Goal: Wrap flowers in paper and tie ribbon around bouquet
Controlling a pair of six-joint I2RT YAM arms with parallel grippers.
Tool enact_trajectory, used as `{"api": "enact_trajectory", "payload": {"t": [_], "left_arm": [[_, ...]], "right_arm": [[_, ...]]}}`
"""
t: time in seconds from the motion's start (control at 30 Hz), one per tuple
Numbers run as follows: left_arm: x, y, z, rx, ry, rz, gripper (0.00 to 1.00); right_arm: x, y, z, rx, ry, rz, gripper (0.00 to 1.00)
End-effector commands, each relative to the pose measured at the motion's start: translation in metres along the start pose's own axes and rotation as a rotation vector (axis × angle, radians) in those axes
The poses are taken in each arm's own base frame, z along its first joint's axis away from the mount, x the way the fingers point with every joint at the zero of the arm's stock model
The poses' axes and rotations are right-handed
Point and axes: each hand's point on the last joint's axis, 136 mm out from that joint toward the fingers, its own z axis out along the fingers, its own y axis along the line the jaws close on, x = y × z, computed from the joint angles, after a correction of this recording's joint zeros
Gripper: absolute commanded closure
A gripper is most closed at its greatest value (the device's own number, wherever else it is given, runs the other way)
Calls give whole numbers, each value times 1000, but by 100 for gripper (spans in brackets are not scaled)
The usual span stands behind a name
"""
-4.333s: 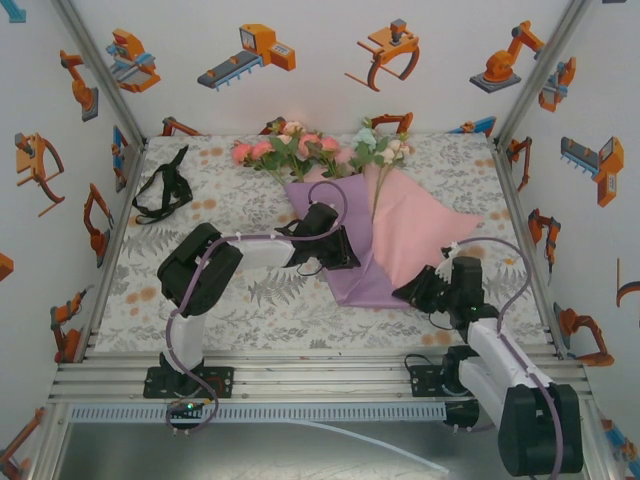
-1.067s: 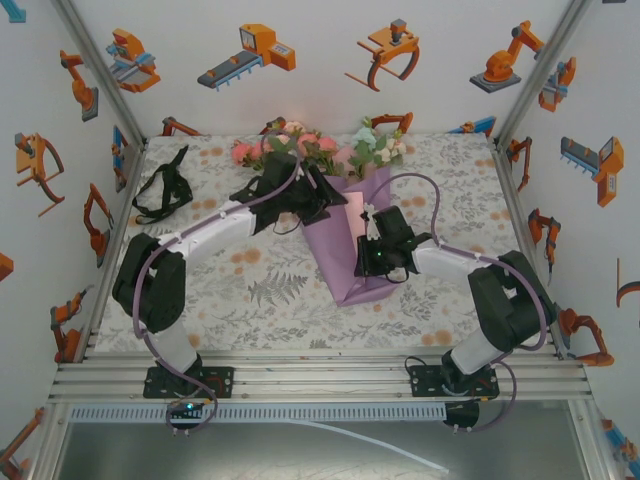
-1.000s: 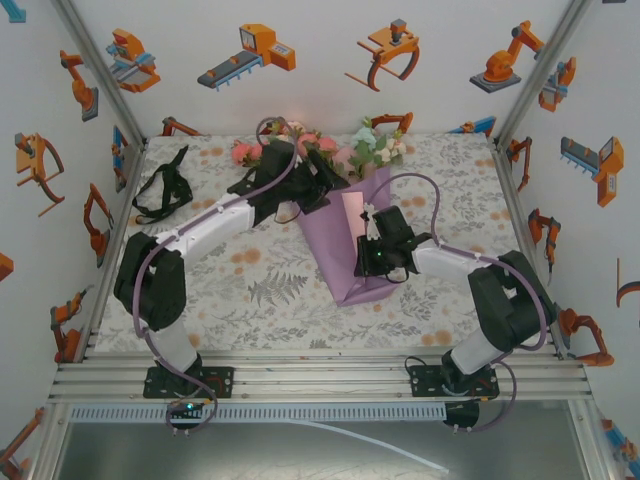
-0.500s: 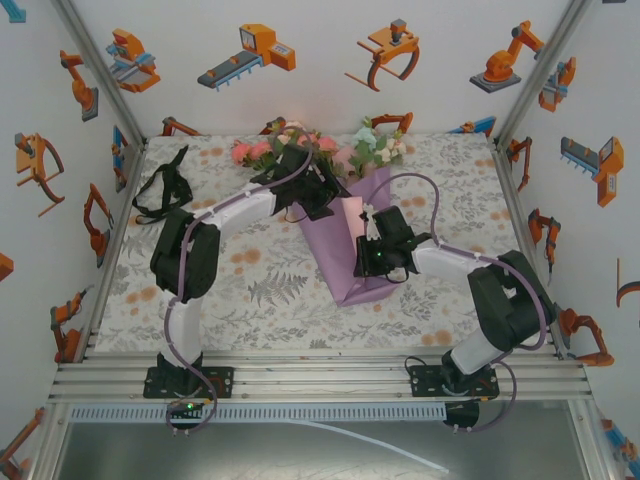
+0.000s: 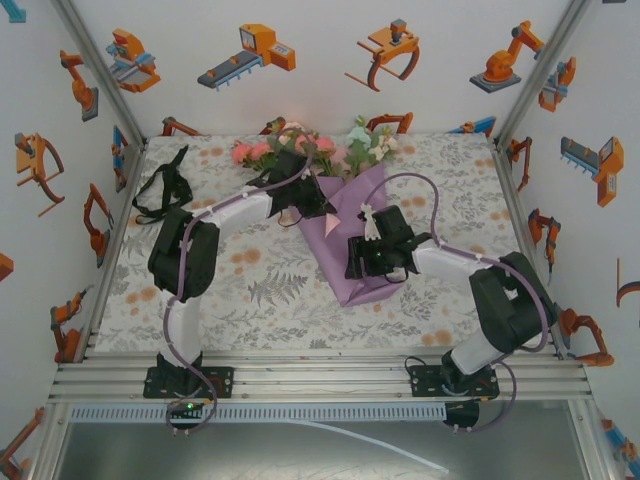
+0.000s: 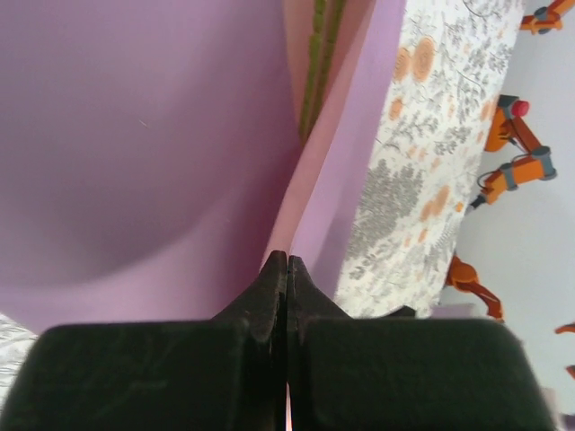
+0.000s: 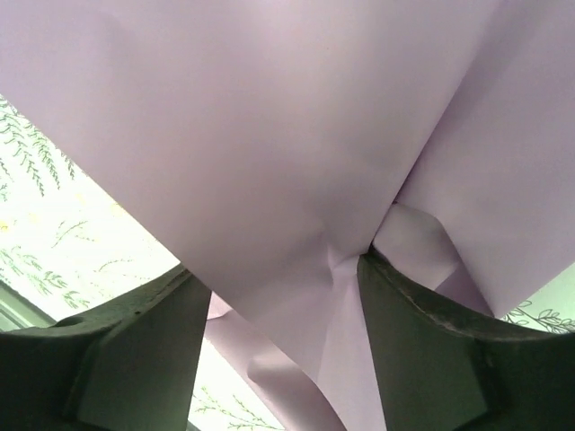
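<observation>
— Why so?
— Shuts the left gripper (image 6: 287,261) at the upper fold of the large lilac-and-pink paper sheet (image 5: 335,268), seemingly keeping it coned mid-table round the pink-and-cream artificial flowers (image 5: 300,152); spreads the right gripper (image 7: 278,265) wide astride a lower crease.
— Changed?
— Closed the left jaws within the last second; widened the right; kept the limp black fabric ribbon (image 5: 163,190) lying far left.

Smooth matt lilac paper (image 7: 269,135), matt black left gripper (image 6: 287,260), metal rails (image 5: 320,375)
</observation>
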Motion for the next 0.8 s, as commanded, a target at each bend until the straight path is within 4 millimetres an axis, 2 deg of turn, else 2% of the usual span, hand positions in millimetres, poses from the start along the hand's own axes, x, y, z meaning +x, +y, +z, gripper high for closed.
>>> {"api": "enact_trajectory", "payload": {"t": [0.0,0.1,0.2,0.3,0.4,0.57,0.67,0.73,0.77], "left_arm": [[-19,0,-13,27,-66,117,100],[-22,5,-11,45,-85,113,100],[-22,8,-7,55,-95,92,100],[-22,10,-4,80,-88,52,100],[-23,7,-4,115,-87,21,100],[-25,9,-3,117,-81,2,100],[-24,8,-2,135,-73,-20,100],[-25,7,-3,144,-78,-28,100],[-25,7,-3,147,-78,-32,100]], "right_arm": [[-6,4,-19,7,-42,-9,37],[-11,1,-37,51,-83,5,37],[-7,-14,-58,155,-119,54,36],[8,-40,-86,312,-148,130,32],[27,-55,-110,387,-194,222,22],[52,-37,-120,232,-235,363,22],[70,-40,-121,196,-265,466,22],[73,-42,-117,158,-316,509,26],[68,-40,-117,130,-360,515,33]]}}
